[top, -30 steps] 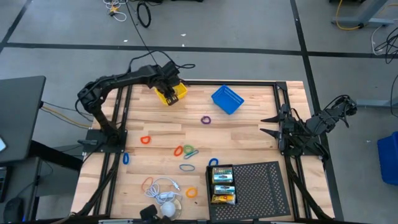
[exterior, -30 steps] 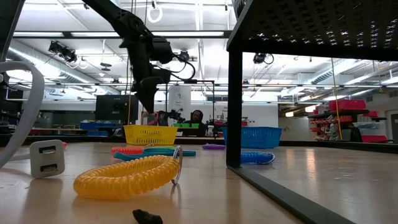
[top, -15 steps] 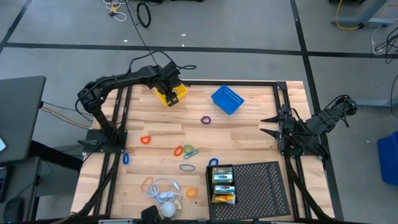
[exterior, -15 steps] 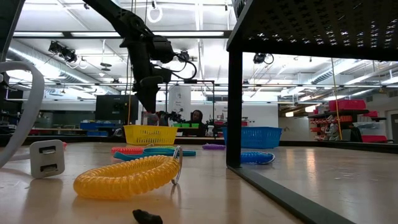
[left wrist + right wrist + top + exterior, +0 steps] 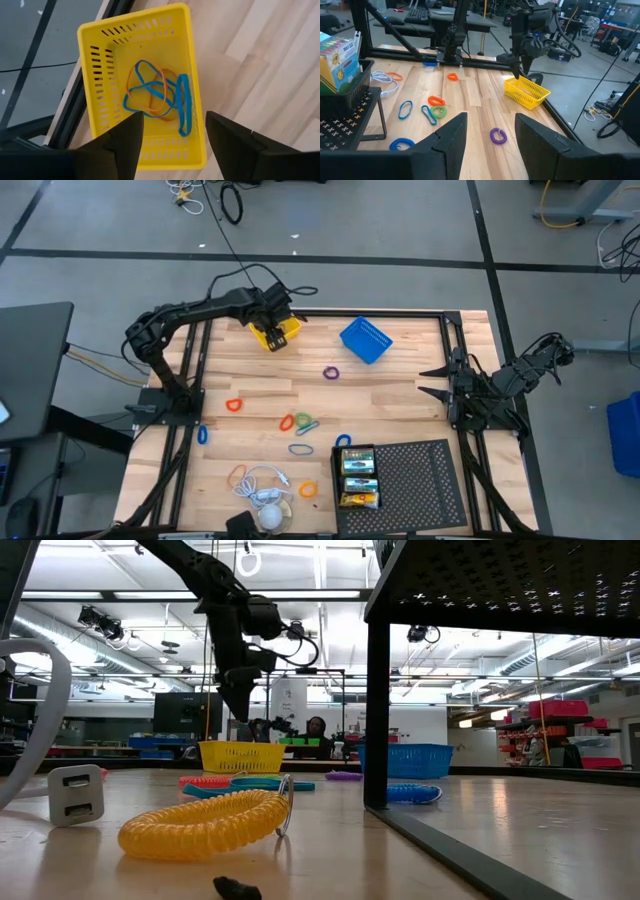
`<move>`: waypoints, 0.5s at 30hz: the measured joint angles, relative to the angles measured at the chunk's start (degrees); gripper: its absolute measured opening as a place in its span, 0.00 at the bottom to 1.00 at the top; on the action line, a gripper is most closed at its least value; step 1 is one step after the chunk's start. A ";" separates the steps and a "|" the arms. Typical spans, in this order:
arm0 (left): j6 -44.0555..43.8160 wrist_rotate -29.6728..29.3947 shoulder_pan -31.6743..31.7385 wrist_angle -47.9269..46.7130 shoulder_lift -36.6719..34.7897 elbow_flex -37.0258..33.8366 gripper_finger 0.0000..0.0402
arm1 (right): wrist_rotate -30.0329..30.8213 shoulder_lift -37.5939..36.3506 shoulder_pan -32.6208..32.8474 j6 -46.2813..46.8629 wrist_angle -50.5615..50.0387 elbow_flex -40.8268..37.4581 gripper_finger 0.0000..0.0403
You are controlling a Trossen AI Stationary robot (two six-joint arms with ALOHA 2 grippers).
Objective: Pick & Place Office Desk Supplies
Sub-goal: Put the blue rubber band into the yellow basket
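1. Left gripper (image 5: 272, 319) poised directly above the yellow basket (image 5: 276, 332) at the table's far left corner, fingers (image 5: 125, 145) spread apart and holding nothing.
2. Inside the yellow basket (image 5: 145, 100): blue bands (image 5: 170, 97) tangled with an orange band (image 5: 147, 92), lying flat on the bottom.
3. Right gripper (image 5: 432, 381) parked over the table's right edge, fingers (image 5: 447, 137) apart, empty, well away from everything.
4. Blue basket (image 5: 365, 340) tilted near the far middle, purple band (image 5: 331, 372) just in front of it.
5. Scattered mid-table: orange loop (image 5: 234, 405), a cluster of orange, green and blue bands (image 5: 298, 423), more blue loops nearby.
6. Crayon boxes (image 5: 359, 476) lined up in the left end of the black perforated tray (image 5: 420, 480).
7. Yellow coiled band (image 5: 205, 823) lying close to the low camera, beside a white cable with its plug (image 5: 76, 794).
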 joint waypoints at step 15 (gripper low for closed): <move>-3.86 5.29 -20.48 -3.74 -2.36 0.02 0.55 | 0.04 0.00 0.02 1.85 -1.00 -0.01 0.44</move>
